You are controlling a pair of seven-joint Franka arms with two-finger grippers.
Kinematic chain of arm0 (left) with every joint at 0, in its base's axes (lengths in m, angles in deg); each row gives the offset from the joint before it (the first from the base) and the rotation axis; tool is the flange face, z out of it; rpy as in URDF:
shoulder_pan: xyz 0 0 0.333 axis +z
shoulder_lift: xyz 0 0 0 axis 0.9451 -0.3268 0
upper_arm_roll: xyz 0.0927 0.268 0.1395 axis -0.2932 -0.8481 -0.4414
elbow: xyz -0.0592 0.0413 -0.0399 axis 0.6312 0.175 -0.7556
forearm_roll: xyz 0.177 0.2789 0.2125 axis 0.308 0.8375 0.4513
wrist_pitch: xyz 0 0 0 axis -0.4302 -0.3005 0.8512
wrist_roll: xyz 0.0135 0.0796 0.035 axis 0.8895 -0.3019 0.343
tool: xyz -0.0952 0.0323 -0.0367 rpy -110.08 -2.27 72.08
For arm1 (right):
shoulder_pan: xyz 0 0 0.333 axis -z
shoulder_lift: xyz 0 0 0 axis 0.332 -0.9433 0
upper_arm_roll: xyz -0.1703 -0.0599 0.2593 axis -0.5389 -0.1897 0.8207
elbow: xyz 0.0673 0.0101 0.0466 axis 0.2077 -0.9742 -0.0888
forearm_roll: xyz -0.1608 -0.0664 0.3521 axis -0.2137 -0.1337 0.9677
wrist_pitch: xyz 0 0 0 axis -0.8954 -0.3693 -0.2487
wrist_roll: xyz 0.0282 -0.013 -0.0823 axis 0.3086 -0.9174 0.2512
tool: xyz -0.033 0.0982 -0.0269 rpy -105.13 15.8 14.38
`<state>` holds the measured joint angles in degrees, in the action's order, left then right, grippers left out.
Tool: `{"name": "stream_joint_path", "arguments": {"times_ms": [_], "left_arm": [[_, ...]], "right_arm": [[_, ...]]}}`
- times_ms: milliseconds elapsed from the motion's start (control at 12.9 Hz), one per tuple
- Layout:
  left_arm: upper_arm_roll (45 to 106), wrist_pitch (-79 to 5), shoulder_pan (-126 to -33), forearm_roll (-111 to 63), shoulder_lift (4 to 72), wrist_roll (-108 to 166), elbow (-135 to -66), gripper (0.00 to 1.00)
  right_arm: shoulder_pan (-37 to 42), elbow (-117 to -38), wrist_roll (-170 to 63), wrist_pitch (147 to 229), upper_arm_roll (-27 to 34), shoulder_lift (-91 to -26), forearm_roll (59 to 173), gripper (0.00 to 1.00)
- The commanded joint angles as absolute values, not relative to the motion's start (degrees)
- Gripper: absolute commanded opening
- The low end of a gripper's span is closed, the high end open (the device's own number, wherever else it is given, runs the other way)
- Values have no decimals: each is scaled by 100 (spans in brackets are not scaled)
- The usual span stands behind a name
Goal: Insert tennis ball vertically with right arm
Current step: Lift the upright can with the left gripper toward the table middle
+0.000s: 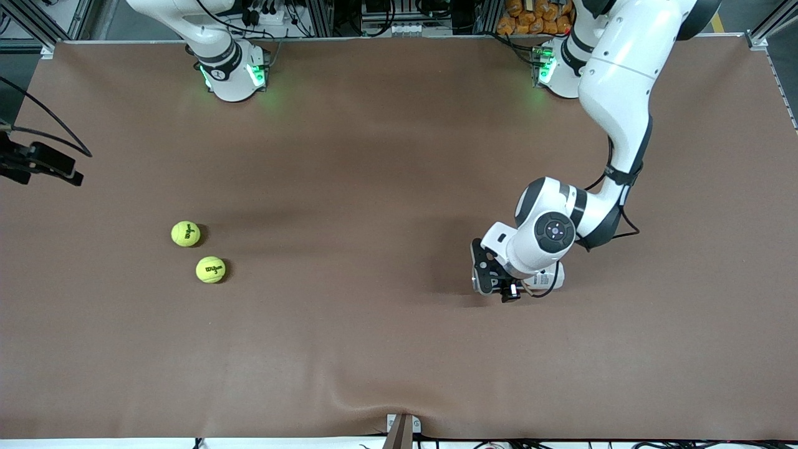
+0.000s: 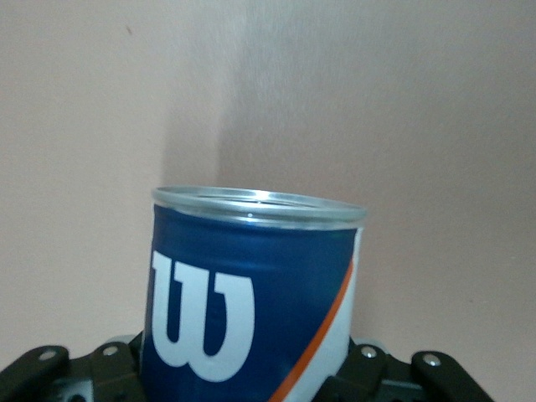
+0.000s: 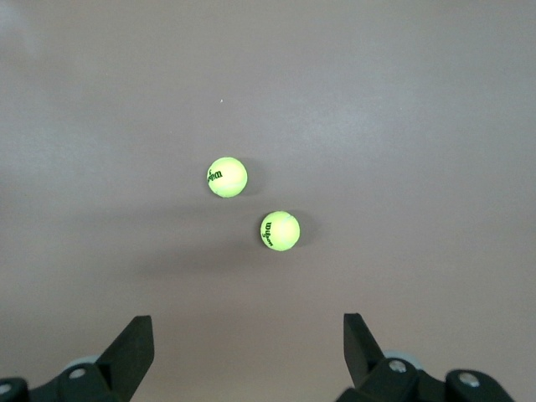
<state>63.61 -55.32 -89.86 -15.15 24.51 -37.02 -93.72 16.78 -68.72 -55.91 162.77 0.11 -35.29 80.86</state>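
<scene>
**A:** Where are the task's balls?

**B:** Both lie on the brown cloth-covered desk [image 1: 399, 156] toward the right arm's end. Read from the desk's middle in the front view, they sit at about nine o'clock. The farther yellow-green felt tennis ball [image 1: 185, 234] has dark lettering on it. The nearer yellow-green felt tennis ball [image 1: 211, 269] lies at about five o'clock from it, close by but not touching.

**A:** And the right pincer?

**B:** The right pincer [image 3: 247, 360] shows in its own wrist view and at the left edge of the front view. It hangs high over the desk, its two dark fingers [image 3: 134, 352] standing wide apart with nothing between them. Both balls lie on the bare cloth below it, well clear of the fingers. Neither ball is held.

**A:** What about the left arm?

**B:** It reaches out from its base and bends down to the desk at about four o'clock from the middle in the front view. The left pincer [image 1: 502, 285] is clamped on the blue cylindrical ball can with a white logo and an orange stripe [image 2: 251, 293]. The can's silver metal rim is in plain sight in the left wrist view, with nothing on top of it. In the front view only a white part of the can peeks out under the wrist.

**A:** Is the can upright?

**B:** I cannot tell; the wrist covers most of it from above.

**A:** How far is the can from the balls?

**B:** Well apart, about a third of the desk's width between them.
</scene>
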Motion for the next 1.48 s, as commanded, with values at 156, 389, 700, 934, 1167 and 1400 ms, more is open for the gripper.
{"name": "stream_joint_path", "arguments": {"times_ms": [156, 389, 700, 934, 1167, 1400], "left_arm": [[6562, -5346, -8895, -1985, 2838, -3778, -9391, 67], [6571, -5346, -8912, -2364, 2979, -3708, -9391, 66], [6781, -5346, -8912, -2663, 3085, -3121, -9391, 66], [6905, -5364, -8965, -2690, 3181, -2436, -9391, 64], [6905, -5364, -9087, -2655, 3295, -1707, -9409, 64], [6887, -5417, -9290, -2576, 3401, -670, -9417, 63]], "right_arm": [[1702, -7235, -5508, 16317, 59, -3203, 8099, 100], [1693, -7244, -5508, 16299, 59, -3203, 8099, 100], [1693, -7244, -5517, 16246, 59, -3212, 8099, 100], [1702, -7226, -5517, 16238, 59, -3203, 8099, 100], [1702, -7226, -5517, 16229, 68, -3229, 8099, 100], [1675, -7217, -5517, 16246, 68, -3247, 8099, 100]]}}
